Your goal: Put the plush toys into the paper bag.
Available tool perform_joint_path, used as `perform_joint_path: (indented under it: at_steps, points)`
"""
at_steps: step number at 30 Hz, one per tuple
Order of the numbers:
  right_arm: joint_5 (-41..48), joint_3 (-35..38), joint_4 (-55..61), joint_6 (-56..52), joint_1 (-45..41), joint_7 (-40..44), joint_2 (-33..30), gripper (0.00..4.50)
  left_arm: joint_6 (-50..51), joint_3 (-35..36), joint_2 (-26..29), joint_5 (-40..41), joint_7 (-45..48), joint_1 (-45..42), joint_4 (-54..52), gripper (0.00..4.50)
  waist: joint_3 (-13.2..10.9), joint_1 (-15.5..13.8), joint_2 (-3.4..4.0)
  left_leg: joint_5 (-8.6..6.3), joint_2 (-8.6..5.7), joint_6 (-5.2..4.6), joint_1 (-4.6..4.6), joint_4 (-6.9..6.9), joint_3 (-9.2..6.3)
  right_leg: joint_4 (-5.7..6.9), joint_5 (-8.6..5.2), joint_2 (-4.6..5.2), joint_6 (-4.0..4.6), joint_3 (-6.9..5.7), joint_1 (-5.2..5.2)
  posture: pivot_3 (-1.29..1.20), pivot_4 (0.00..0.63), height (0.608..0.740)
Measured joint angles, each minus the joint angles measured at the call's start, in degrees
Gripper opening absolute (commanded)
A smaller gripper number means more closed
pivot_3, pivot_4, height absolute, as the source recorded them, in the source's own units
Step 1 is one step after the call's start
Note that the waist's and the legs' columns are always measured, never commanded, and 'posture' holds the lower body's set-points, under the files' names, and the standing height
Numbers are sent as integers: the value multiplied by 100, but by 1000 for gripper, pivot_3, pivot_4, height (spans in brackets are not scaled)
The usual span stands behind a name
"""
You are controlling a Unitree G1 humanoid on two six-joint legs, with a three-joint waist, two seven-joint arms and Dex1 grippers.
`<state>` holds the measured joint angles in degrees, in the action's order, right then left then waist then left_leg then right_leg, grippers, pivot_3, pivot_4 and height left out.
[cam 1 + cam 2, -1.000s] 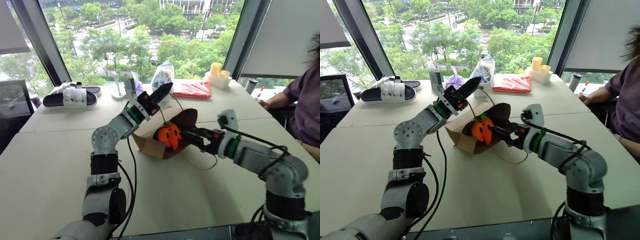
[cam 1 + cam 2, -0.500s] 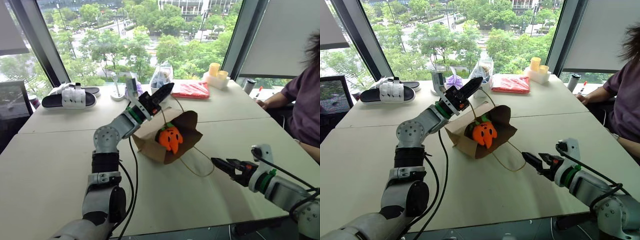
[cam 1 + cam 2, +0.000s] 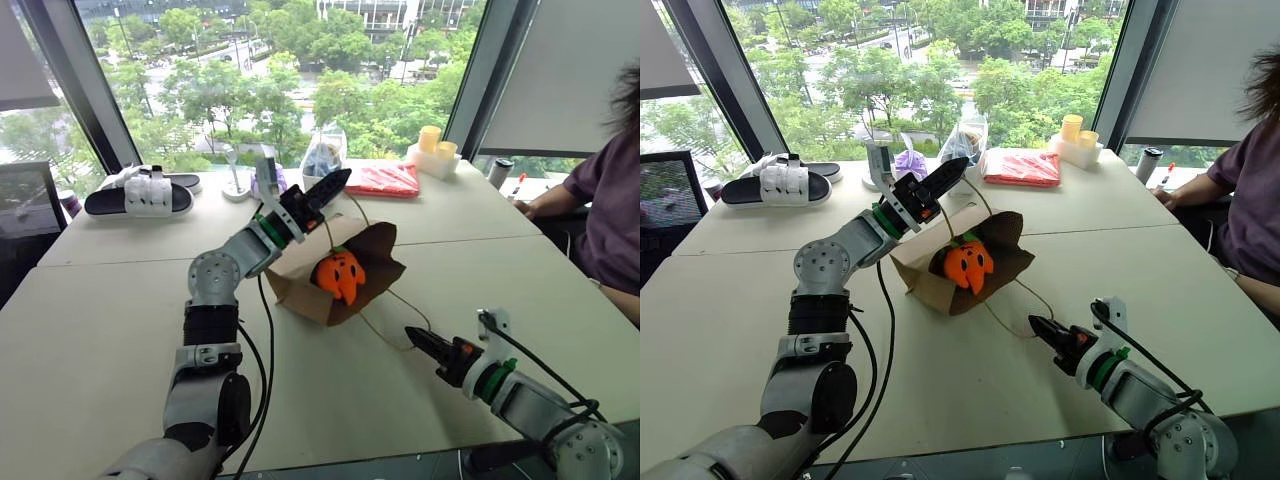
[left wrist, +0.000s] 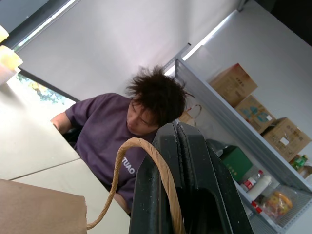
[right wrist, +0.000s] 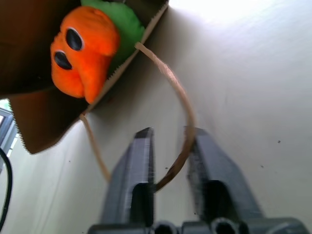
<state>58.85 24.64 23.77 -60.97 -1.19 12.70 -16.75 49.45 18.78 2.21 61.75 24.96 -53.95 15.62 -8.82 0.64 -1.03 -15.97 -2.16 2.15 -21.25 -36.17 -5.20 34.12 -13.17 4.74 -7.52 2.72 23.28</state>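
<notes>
Toy lodged in bag mouth, nearly done.
Left gripper (image 3: pixel 334 183) pinching paper bag (image 3: pixel 300 289) handle; right gripper (image 3: pixel 418 343), apparently empty, fingers slightly apart; orange toy (image 3: pixel 340 274) with green top (image 5: pixel 124 22) ahead.

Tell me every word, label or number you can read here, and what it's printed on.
"TUAO", in white letters on the person's purple shirt, part hidden behind the bag's handle.
Labels on the cardboard boxes on the shelf: too small to read.
Nothing readable on the paper bag or the red packet.
</notes>
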Motion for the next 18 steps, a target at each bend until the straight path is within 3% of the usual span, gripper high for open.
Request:
perform_joint_path:
  at_steps: [6, 12, 18]
  points:
    - [1170, 164, 189, 86, -201, -117, -102, 25, -6, -283, 252, -248, 426, 4, -32, 0, -1, 7, 1, 0, 0, 0, -1, 0, 0, 0, 0, 0, 0, 0, 0, 0, 150, 740]
    - [2972, 509, 347, 671, -851, -408, -773, 25, -80, -385, 523, -376, 714, -147, 1, 0, -2, -2, 0, 0, 1, -1, -3, 1, -3, -2, 0, 0, 0, -2, -1, 0, 150, 740]
    - [3467, 454, -67, 1173, -1661, -624, -1208, 25, -412, -306, 692, -678, 738, -697, 608, 0, -2, 3, -1, 0, 0, -2, 6, -1, 0, -1, 0, 0, 0, -2, -10, 0, 150, 740]
